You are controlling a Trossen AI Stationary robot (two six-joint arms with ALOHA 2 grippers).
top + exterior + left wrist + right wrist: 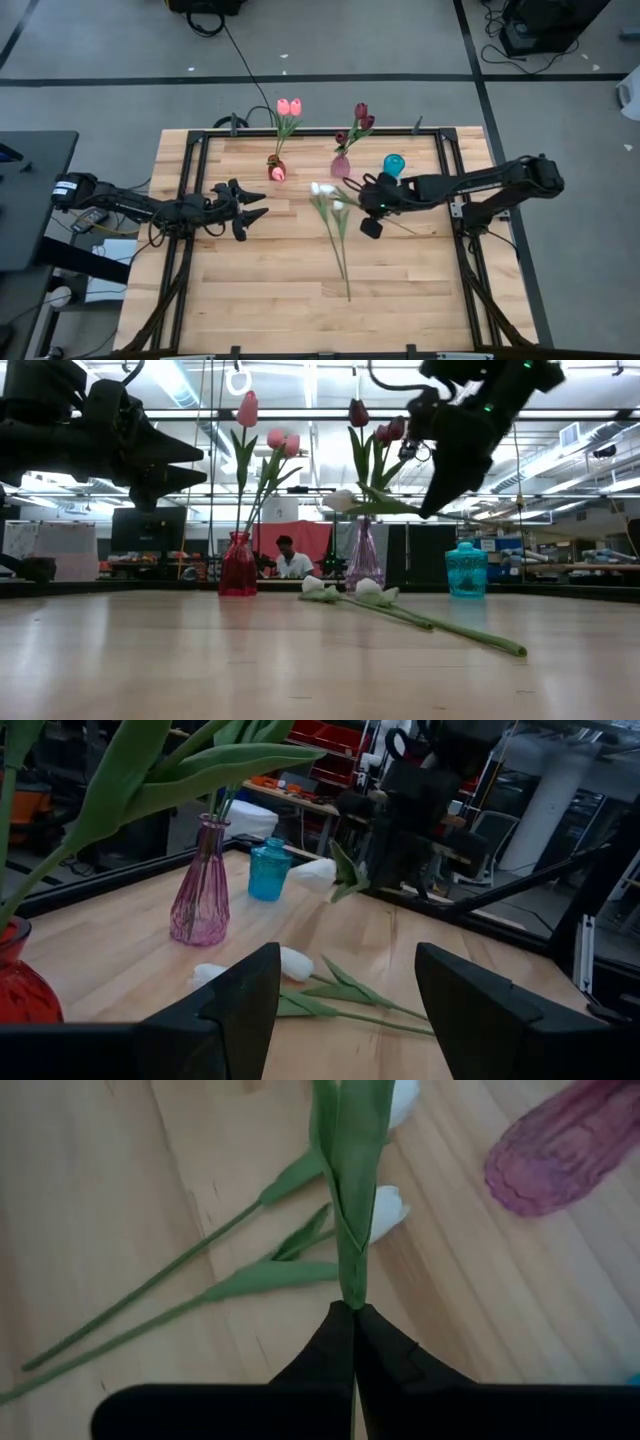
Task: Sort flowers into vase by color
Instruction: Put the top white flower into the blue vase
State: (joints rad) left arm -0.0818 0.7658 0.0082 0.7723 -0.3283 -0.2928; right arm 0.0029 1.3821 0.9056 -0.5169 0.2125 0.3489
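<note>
My right gripper (358, 192) hangs above the table's middle, just right of the purple vase (341, 166), and is shut on a white tulip (340, 500). Two more white tulips (335, 225) lie flat on the wood below it, their heads toward the far edge. A red vase (238, 565) stands holding pink tulips (289, 106), and the purple vase holds dark red ones (361, 115). The teal vase (394, 163) stands with nothing in it. My left gripper (260, 206) hovers open left of the lying tulips. My right gripper pinches the white tulip between its two fingertips on the green stem where the leaves join (350, 1285). The fingers slant down from the table's right. The flower runs on ahead of them, lifted clear and roughly level, its white head (315, 872) pointing toward the table's left.
The three vases stand in a row near the far edge. Bare wood lies along the near half of the table and at its left. A black frame rail (320, 132) rims the table. A person (290, 560) sits in the room beyond.
</note>
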